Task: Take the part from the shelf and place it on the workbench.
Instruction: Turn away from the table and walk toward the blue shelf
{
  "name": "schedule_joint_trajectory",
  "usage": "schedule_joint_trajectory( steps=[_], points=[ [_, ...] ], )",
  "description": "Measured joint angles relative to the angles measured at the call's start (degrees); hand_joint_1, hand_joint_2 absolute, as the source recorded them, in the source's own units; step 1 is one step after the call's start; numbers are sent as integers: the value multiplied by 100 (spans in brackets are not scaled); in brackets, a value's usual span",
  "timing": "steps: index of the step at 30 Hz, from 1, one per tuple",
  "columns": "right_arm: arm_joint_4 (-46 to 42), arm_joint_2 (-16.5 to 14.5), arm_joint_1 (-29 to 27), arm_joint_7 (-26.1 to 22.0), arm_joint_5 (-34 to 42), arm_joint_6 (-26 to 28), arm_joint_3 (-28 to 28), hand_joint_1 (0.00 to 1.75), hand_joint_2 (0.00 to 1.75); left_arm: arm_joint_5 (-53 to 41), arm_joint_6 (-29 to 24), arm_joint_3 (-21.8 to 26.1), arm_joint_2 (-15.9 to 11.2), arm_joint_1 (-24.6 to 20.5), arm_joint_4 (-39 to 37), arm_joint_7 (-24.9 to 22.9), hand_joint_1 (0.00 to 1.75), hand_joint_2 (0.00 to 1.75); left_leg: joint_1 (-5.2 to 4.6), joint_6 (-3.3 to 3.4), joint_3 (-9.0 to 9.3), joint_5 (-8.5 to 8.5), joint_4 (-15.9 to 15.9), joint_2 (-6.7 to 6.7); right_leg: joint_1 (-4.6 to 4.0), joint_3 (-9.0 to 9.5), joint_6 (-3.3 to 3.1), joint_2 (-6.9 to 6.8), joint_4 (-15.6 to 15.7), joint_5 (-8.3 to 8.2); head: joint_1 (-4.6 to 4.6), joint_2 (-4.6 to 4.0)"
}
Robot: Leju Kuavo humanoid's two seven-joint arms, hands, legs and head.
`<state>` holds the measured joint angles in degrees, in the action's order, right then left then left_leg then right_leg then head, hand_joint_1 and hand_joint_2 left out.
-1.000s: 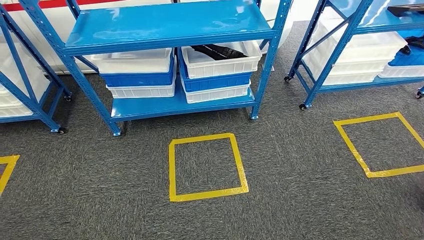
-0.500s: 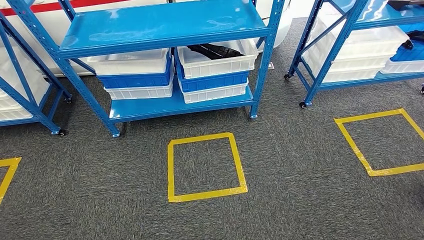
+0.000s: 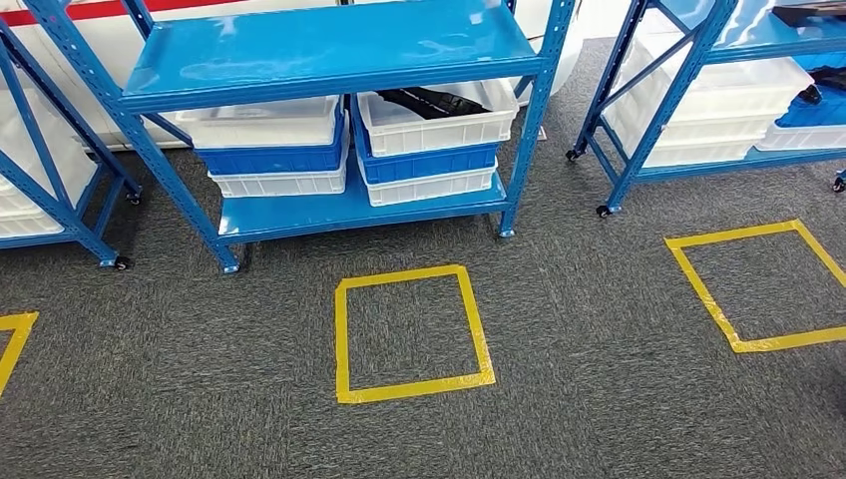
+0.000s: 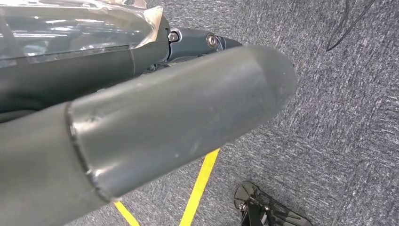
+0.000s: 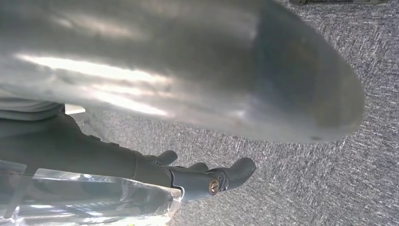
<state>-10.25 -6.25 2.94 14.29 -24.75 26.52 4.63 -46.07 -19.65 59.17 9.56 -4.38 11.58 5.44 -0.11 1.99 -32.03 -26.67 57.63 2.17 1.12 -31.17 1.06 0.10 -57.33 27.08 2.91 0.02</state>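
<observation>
A black part (image 3: pixel 431 101) lies in the upper white bin (image 3: pixel 439 130) on the right of the blue shelf's (image 3: pixel 329 55) lower level, under the bare top board. The shelf stands ahead of me, across the carpet. My left hand (image 4: pixel 179 113) hangs over the grey carpet, its thick thumb stretched out and dark fingers (image 4: pixel 197 41) straight behind it, holding nothing. My right hand (image 5: pixel 197 70) also hangs over carpet with its dark fingers (image 5: pixel 207 179) extended and nothing in them.
A yellow tape square (image 3: pixel 411 332) marks the carpet in front of the shelf, and another (image 3: pixel 763 287) lies to the right. More blue racks with white bins stand at the right (image 3: pixel 698 90) and left (image 3: pixel 40 190). White and blue bins (image 3: pixel 274 150) are stacked beside the part's bin.
The whole head view has hardly changed. The shelf, bins and part keep their places.
</observation>
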Motion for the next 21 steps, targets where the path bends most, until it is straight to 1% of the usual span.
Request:
schedule_joint_trajectory(
  steps=[1,3,4,5,6,7,8,9,10,11,12,13,14,15,16,18,19,20,21],
  points=[
    [0,-4,0,0,1,-4,0,0,0,0,0,0,-5,0,0,2,0,0,-6,18,-4,-8,12,0,4,3,12,0,2,2,-1,0],
    [-1,-11,5,0,1,-8,0,0,0,0,0,0,-13,-1,0,3,0,0,-20,73,2,-22,-3,1,7,21,55,-1,33,4,-1,0],
    [-1,-13,8,0,1,-8,-1,0,0,1,1,0,-10,0,0,4,0,0,-10,106,38,-3,-57,-2,4,21,71,-4,16,14,3,0],
    [-2,-12,12,-1,1,-8,-1,0,0,2,2,0,-5,0,-1,6,0,0,5,145,82,20,-120,-6,-4,-11,71,-5,-66,59,6,-1],
    [-2,-11,16,-3,2,-8,-2,0,0,3,4,0,-1,1,-1,7,0,0,24,173,126,48,-179,-13,-13,-106,56,-6,-266,154,11,-1],
    [-2,-9,16,-7,4,-8,-5,0,0,4,7,0,4,1,-2,8,0,0,41,193,160,66,-217,-21,-14,-269,27,-6,-591,295,15,-2],
    [-2,-7,14,-11,6,-8,-11,0,0,6,9,0,4,1,-2,9,0,0,42,205,168,62,-224,-26,-13,-492,4,-5,-1004,467,16,-2],
    [-2,-5,8,-18,9,-8,-18,0,0,8,10,0,3,1,-2,12,0,0,41,203,170,52,-222,-28,-7,-709,3,-5,-1392,602,18,-2],
    [-1,-3,-3,-24,11,-8,-26,0,0,12,11,0,4,3,-2,14,0,0,40,195,178,39,-219,-24,1,-859,25,-6,-1646,665,18,-2],
    [-1,1,-14,-31,13,-8,-34,0,0,17,11,0,6,5,-3,16,0,0,44,176,195,20,-215,-16,13,-888,73,-6,-1663,620,19,-2],
    [0,5,-22,-37,14,-8,-39,0,0,22,11,1,10,8,-5,18,0,0,51,150,222,-6,-208,-5,30,-783,136,-6,-1421,477,20,-2],
    [0,11,-27,-42,14,-8,-45,0,0,26,11,1,15,10,-8,19,0,0,59,117,253,-41,-192,6,52,-590,202,-6,-1011,287,21,-2],
    [0,15,-27,-46,14,-8,-51,0,0,28,11,1,17,11,-11,20,0,0,53,71,275,-92,-160,13,66,-385,243,-3,-584,122,22,-2],
    [0,16,-25,-49,14,-8,-57,0,0,30,11,1,18,10,-14,21,0,0,45,30,288,-152,-127,19,76,-227,232,3,-274,23,21,-1],
    [0,15,-23,-50,14,-8,-65,0,0,33,11,1,15,8,-15,24,0,0,36,-7,294,-205,-97,21,73,-133,191,9,-103,-14,16,-1],
    [0,11,-25,-54,14,-8,-80,0,0,40,11,0,10,6,-15,29,0,0,44,-53,306,-275,-75,26,53,-82,62,18,-64,16,7,-1],
    [0,9,-29,-56,14,-7,-86,0,0,42,11,1,5,5,-15,32,0,0,62,-71,319,-295,-63,17,50,-65,21,18,-66,31,6,-1],
    [0,8,-32,-58,14,-6,-90,0,0,43,11,1,2,4,-16,34,0,0,78,-95,299,-342,21,-17,53,-36,-23,14,-65,53,3,-1],
    [0,7,-34,-61,14,-4,-92,0,0,43,11,1,1,1,-17,36,0,0,89,-124,218,-430,208,-62,59,1,-67,7,-62,78,1,-1]
  ],
)
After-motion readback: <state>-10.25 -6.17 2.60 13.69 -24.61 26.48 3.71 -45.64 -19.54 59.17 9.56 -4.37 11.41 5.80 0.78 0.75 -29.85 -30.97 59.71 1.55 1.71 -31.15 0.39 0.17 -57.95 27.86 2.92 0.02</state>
